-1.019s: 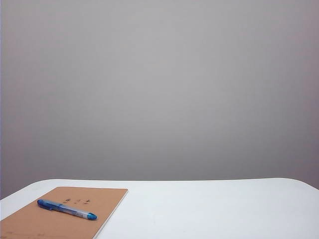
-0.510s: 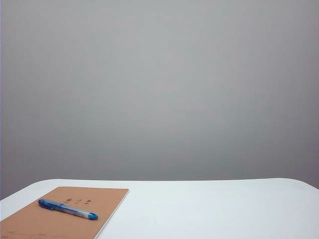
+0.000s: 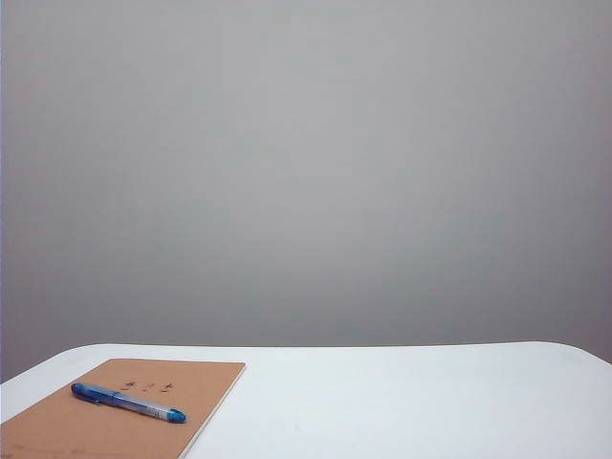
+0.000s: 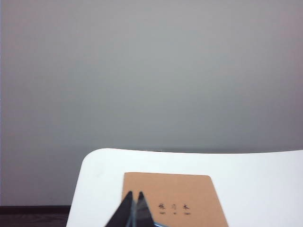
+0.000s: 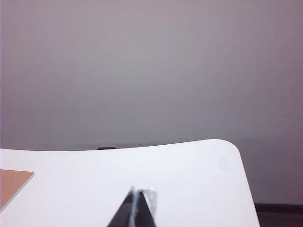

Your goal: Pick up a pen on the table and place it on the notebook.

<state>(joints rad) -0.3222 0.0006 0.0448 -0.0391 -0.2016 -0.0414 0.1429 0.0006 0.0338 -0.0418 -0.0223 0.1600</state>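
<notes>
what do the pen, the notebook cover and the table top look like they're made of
Pen: probably plastic, a see-through blue barrel with darker blue ends and a slight gloss.
Notebook: looks like matte kraft paper or card, flat tan-brown with small dark printed characters.
Table: smooth white top with rounded corners, maybe laminate or painted board; the look leaves it open.

Across the exterior pictures almost nothing differs. The pen (image 3: 128, 403) on the notebook (image 3: 115, 406), at the lower left of the frame, sits a hair further left than half a second ago (a shift so slight it may be camera jitter).
</notes>
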